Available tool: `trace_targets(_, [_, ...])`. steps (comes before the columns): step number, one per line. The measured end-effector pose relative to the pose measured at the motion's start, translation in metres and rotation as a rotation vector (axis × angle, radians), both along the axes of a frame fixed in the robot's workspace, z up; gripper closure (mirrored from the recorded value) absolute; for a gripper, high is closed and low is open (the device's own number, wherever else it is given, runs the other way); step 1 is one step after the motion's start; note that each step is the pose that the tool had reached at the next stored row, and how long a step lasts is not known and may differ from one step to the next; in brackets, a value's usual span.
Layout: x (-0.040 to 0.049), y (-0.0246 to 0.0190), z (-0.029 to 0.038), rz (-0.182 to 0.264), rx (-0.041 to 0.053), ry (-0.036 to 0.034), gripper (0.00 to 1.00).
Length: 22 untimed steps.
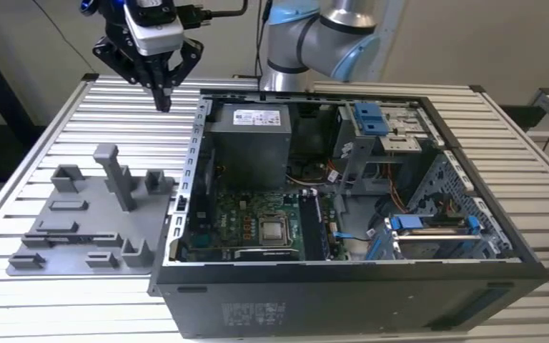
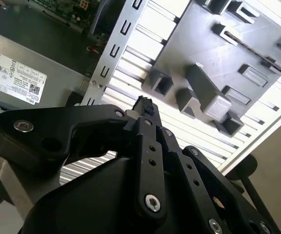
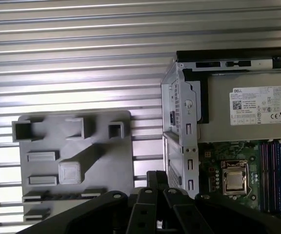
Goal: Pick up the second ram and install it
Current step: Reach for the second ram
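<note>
You'll find a white label stuck on the grey power supply inside the case. In the first wrist view it carries a short heading, a small square code, lines of fine print and a row of approval marks (the fine lines are too small to make out). In the second wrist view the same label shows marks, a bar code and a square code. In the exterior view a block of white print sits on the black outer panel, and you can't read it.
</note>
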State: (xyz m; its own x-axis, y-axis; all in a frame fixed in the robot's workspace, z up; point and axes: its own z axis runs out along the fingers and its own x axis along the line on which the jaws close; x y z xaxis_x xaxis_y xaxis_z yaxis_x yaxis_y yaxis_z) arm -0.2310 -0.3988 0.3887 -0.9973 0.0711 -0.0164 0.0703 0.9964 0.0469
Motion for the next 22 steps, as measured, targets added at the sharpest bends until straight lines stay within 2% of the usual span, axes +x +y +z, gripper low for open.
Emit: trace_targets(22, [-0.0109,0.0,-0.0023,0.0,0.0,0.0036,0.89])
